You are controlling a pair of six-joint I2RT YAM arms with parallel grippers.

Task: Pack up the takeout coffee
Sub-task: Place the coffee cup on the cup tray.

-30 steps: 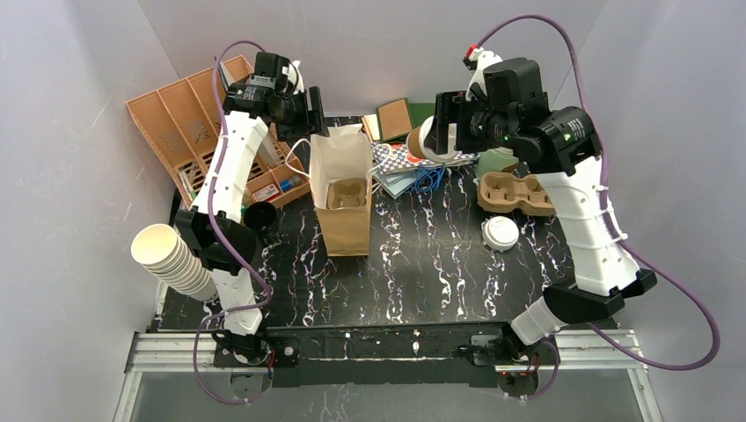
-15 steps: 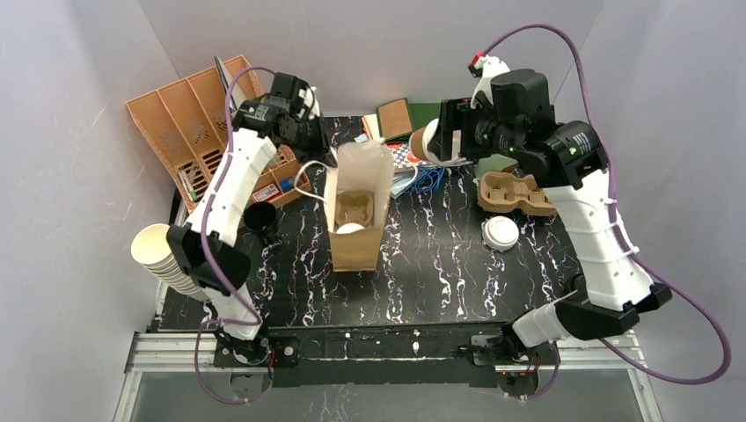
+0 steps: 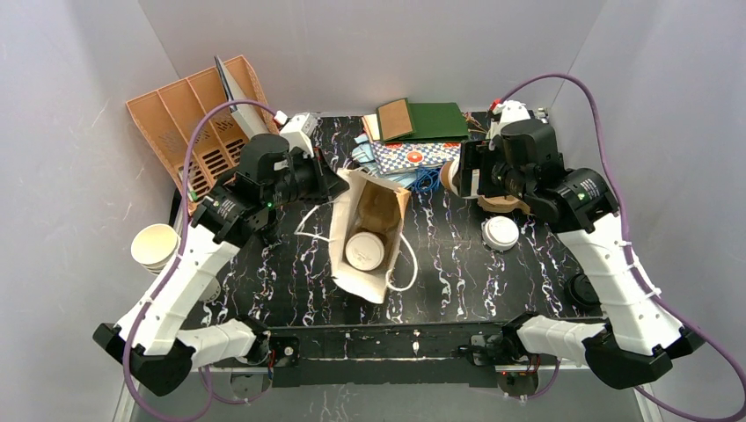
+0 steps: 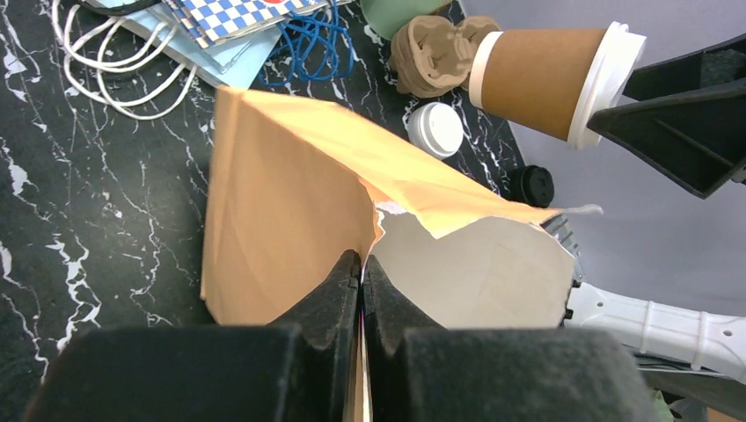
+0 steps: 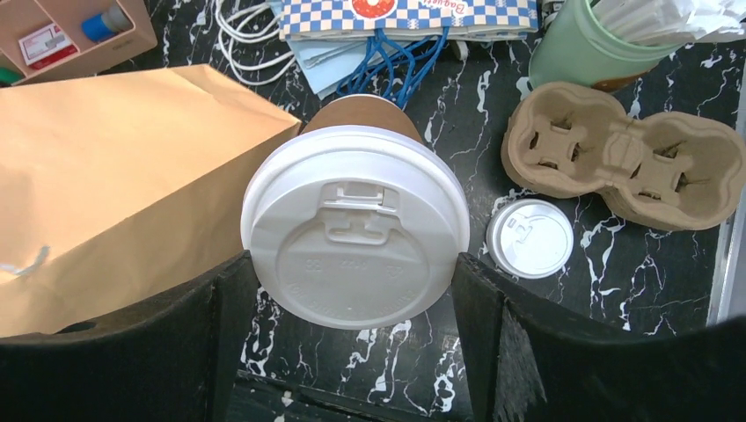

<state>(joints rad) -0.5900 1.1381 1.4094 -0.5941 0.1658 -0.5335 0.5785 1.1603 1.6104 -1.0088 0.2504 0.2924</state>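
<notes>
A brown paper bag [image 3: 380, 215] leans open in the middle of the table, with one lidded takeout coffee cup [image 3: 364, 251] inside. My left gripper [image 3: 341, 186] is shut on the bag's rim [image 4: 374, 230], and paper shows between the fingertips [image 4: 349, 274]. To the right of the bag's mouth, my right gripper [image 3: 459, 176] is shut on a second takeout coffee cup [image 4: 545, 77], held on its side above the table. Its white lid [image 5: 354, 236] sits between my fingers [image 5: 230, 303]. A loose white lid [image 3: 500, 233] lies on the table.
A pulp cup carrier [image 5: 625, 158] and a green cup [image 5: 585, 48] stand behind the right gripper. Checkered and blue bags [image 3: 413, 158] and green books [image 3: 435, 119] lie at the back. A brown organizer [image 3: 189, 123] is back left, a cream cup stack [image 3: 154, 246] left, a black lid [image 3: 583, 288] right.
The left gripper closed on the bag's rim and pulled it nearer, tipping the mouth open. The right arm came down and nearer with its cup.
</notes>
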